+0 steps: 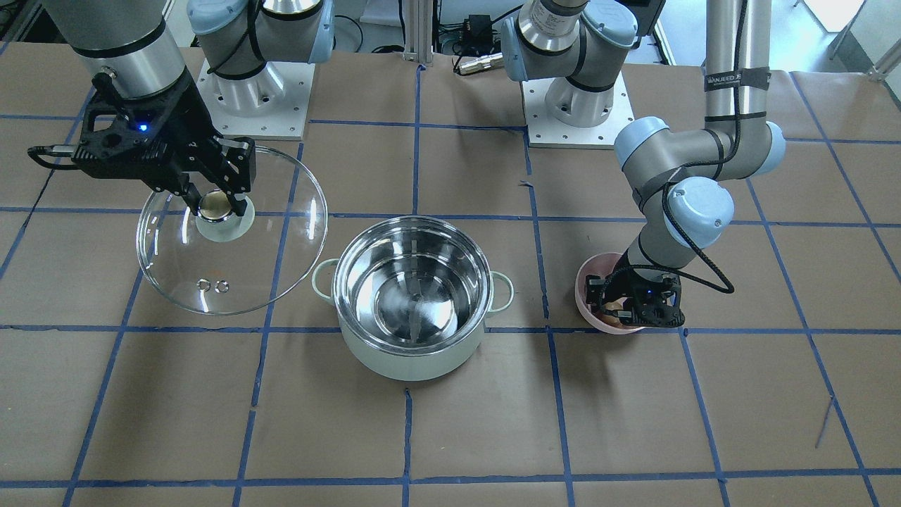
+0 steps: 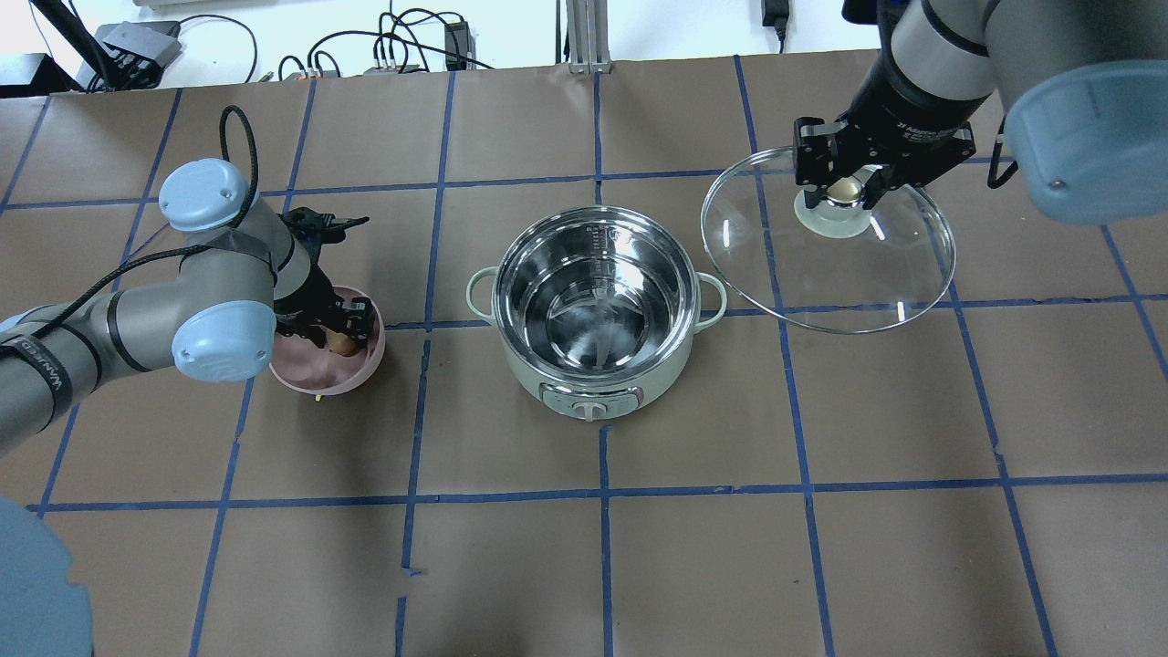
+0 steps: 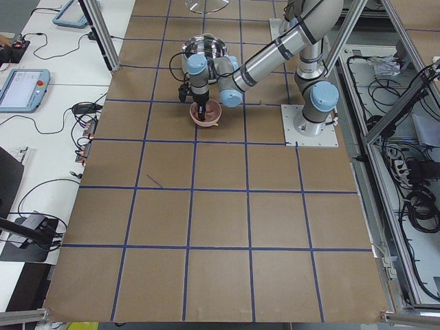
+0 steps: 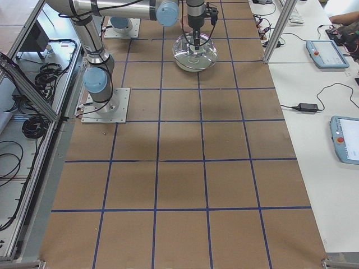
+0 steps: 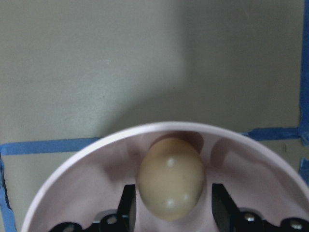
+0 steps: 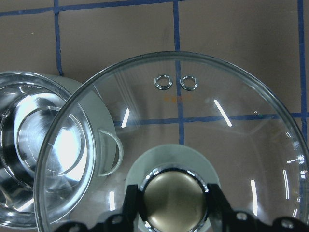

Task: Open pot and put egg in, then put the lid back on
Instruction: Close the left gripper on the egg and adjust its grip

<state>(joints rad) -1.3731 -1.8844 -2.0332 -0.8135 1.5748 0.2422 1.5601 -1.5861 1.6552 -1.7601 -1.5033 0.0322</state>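
Note:
The mint-green pot [image 1: 412, 355] stands open at the table's middle, its steel inside bare; it also shows in the overhead view [image 2: 547, 383]. My right gripper [image 1: 218, 204] is shut on the metallic knob [image 6: 174, 200] of the glass lid [image 1: 274, 246] and holds it raised beside the pot, clear of the rim. The tan egg [image 5: 171, 176] lies in a pink bowl [image 5: 96, 164]. My left gripper [image 2: 339, 339] is down inside that bowl, its jaws on either side of the egg with a narrow gap still showing.
The pink bowl [image 2: 319, 376] sits on the brown table with blue tape lines, about a pot's width from the pot on the robot's left. The arms' base plates [image 1: 577, 113] are at the robot's edge of the table.

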